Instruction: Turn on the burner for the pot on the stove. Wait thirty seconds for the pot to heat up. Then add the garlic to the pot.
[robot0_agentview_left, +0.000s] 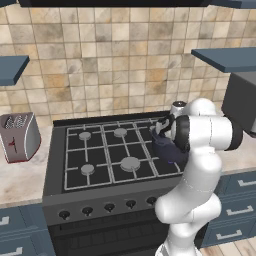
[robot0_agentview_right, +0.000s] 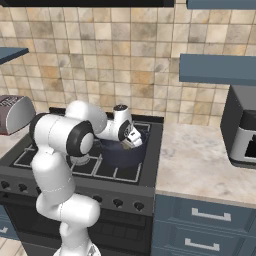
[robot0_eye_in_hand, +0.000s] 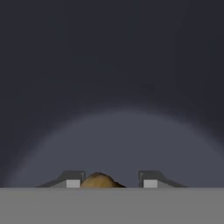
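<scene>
Garlic (robot0_eye_in_hand: 99, 180) sits between the gripper's (robot0_eye_in_hand: 111, 180) half-parted jaws, nearer one fingertip (robot0_eye_in_hand: 73, 180), apparently held, over the dark navy pot (robot0_agentview_right: 121, 151) on the stove (robot0_agentview_right: 75, 172); its grey inside fills the hand view.

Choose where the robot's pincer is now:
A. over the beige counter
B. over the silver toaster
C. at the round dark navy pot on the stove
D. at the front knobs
C: the pincer is at the rim of the round dark navy pot on the black gas stove, with a tan lump between its tips.
</scene>
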